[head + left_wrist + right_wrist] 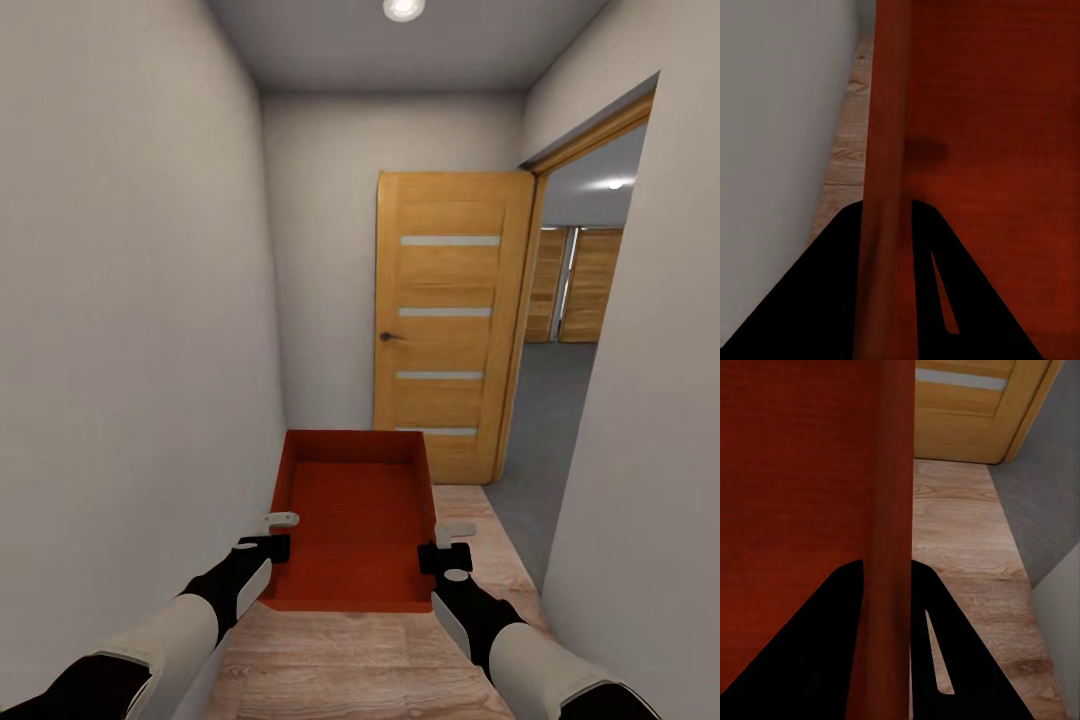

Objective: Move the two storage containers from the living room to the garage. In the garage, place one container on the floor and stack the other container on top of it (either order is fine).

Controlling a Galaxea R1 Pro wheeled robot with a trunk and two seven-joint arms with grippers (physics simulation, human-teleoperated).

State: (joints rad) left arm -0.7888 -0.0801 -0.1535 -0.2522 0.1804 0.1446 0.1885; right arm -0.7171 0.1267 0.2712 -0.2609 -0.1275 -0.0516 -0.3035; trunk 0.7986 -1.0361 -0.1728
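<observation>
Head view has the bin (355,520) held out in front of the robot, above the plank floor (350,660) of a narrow grey hallway, short of the orange door (450,320). Past the door, an opening leads to dark grey concrete (545,420) and wooden plank doors (575,285) beyond, most likely the garage.

Both arms carry the bin. The left gripper (268,535) pinches the bin's left long wall near the end closest to the robot; the right gripper (445,545) pinches the right long wall opposite it. Each wrist view shows that wall running between two dark fingers, so both sets of jaws are clenched on the rim, one finger inside the bin and one outside.

Judging by looks, the bin is empty, thin-walled and rigid, so probably light. Its smooth walls could slide in a pinch, and a thin wall may flex if squeezed hard. Holding both long walls at matching spots seems sound: it stops the bin from twisting. Since both holds sit near the robot's end, the far end overhangs and could droop; a grip nearer mid-length would balance it better.

The bin hangs close to the grey wall (130,300) left of it, so clearance there looks tight for the turn past the door.
</observation>
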